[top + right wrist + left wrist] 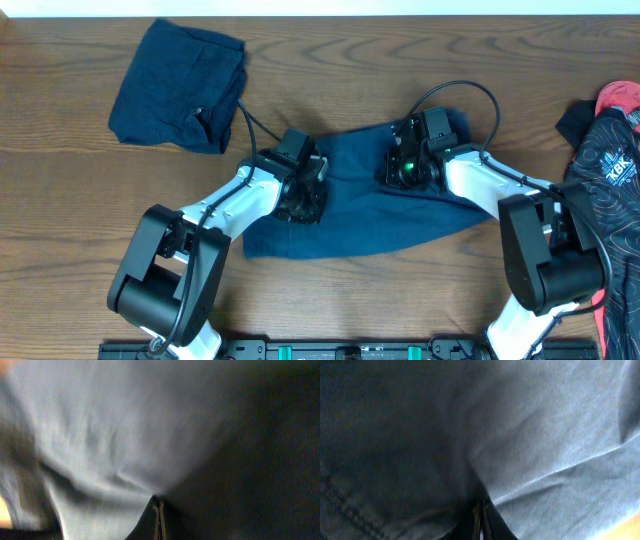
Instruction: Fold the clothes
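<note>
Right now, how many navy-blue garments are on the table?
2. A folded bundle lies at the far left corner; a spread garment lies at centre. The patterned pile at the right edge may hide more.

dark wooden table (400,300) seen from above
a pale strip (400,6) runs along the frame's top edge

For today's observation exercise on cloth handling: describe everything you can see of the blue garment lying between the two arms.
The blue garment is dark navy, a soft denim-like cloth, with a stitched seam showing in the left wrist view. It lies spread wide and creased across the middle of the wooden table. The left end effector pinches it near its left edge and the right end effector pinches its upper right part, both shut on fabric.
</note>
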`<action>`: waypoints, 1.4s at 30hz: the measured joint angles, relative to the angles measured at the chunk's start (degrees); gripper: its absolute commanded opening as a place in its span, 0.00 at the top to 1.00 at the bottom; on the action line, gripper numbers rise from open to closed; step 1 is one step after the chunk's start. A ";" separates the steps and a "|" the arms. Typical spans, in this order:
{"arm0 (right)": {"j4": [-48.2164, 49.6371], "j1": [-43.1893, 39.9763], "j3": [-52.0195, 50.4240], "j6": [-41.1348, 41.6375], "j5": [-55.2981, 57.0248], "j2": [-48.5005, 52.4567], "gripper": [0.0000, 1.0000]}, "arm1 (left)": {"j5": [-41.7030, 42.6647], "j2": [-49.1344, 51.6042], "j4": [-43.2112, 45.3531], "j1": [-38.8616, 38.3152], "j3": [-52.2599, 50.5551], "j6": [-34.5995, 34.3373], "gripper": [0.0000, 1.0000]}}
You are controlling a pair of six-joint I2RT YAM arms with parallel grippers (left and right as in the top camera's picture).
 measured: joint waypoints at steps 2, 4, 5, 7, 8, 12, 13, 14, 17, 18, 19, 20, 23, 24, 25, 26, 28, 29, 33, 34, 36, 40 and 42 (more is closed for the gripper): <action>3.10 -0.48 0.00 2.40 2.03 0.72 0.98 | 0.39 -0.04 -3.74 0.11 0.09 0.00 0.94; 5.95 -1.11 0.00 4.57 3.98 1.40 0.98 | 0.55 -0.09 -7.63 0.46 0.09 0.00 0.94; 7.23 -1.40 0.00 5.40 4.70 1.60 0.98 | 0.50 -0.09 -9.62 0.74 0.11 0.00 0.94; 9.66 -1.92 0.00 6.56 6.67 2.10 0.99 | -0.15 -0.09 -12.81 1.31 0.13 0.02 0.94; 10.38 -2.32 0.00 6.93 7.04 2.38 0.99 | -0.57 -0.09 -14.23 1.60 0.09 0.02 0.94; 11.43 -3.87 0.00 8.00 7.98 2.60 0.99 | -1.38 -0.09 -16.02 2.34 0.07 0.26 0.94; 11.43 -4.26 0.00 8.00 8.11 2.60 0.99 | -1.51 -0.11 -16.09 2.45 0.07 0.26 0.94; 11.45 -4.98 0.00 7.72 8.07 2.60 0.98 | -1.57 -0.22 -16.17 2.54 0.07 0.26 0.94; 10.88 -8.33 0.02 4.09 5.73 2.60 0.95 | -2.49 -1.62 -16.96 2.67 0.07 0.28 0.93; 10.01 -9.66 0.02 2.56 4.15 2.56 0.94 | -2.89 -2.67 -17.27 2.69 0.07 0.28 0.92; 8.44 -11.26 0.09 0.79 2.29 2.23 0.94 | -3.19 -4.20 -17.33 2.78 0.09 0.33 0.90; 6.05 -12.66 0.11 -0.59 0.55 1.68 0.94 | -3.37 -5.90 -17.03 2.84 0.15 0.46 0.89; -3.37 -16.52 0.00 -3.63 -3.43 -1.95 0.96 | -3.91 -11.56 -12.52 2.97 0.42 0.46 0.89; -7.04 -17.42 -0.04 -4.37 -4.44 -3.89 0.96 | -4.11 -13.29 -10.08 2.97 0.52 0.46 0.89; -10.29 -17.90 -0.09 -5.18 -4.94 -5.68 0.97 | -4.09 -14.86 -7.72 2.97 0.96 0.44 0.89; -14.05 -18.10 -0.04 -5.90 -5.77 -8.00 0.96 | -4.00 -16.06 -5.11 2.95 1.22 0.46 0.89; -20.00 -17.79 0.00 -7.30 -6.82 -11.32 0.96 | -3.32 -16.98 -0.11 2.95 1.81 0.44 0.89; -22.45 -17.44 0.17 -7.78 -7.23 -12.48 0.96 | -2.97 -16.85 2.40 2.82 1.99 0.46 0.89; -29.94 -14.14 0.11 -9.38 -6.86 -13.64 0.95 | -2.56 -12.74 8.24 2.25 2.14 1.16 0.90; -30.75 -12.85 -0.04 -9.62 -6.38 -13.44 0.94 | -2.51 -11.13 9.44 2.16 2.14 1.38 0.90; -30.77 -10.27 -0.87 -10.03 -5.44 -13.09 0.92 | -2.38 -7.10 11.52 2.10 2.14 1.99 0.90; -26.77 -4.83 -4.68 -10.10 -2.82 -12.22 0.92 | -2.64 -0.35 15.63 2.10 2.05 3.32 0.91; -24.30 -3.32 -6.93 -8.85 -0.66 -11.74 0.91 | -3.72 1.51 16.96 2.10 2.05 3.78 0.91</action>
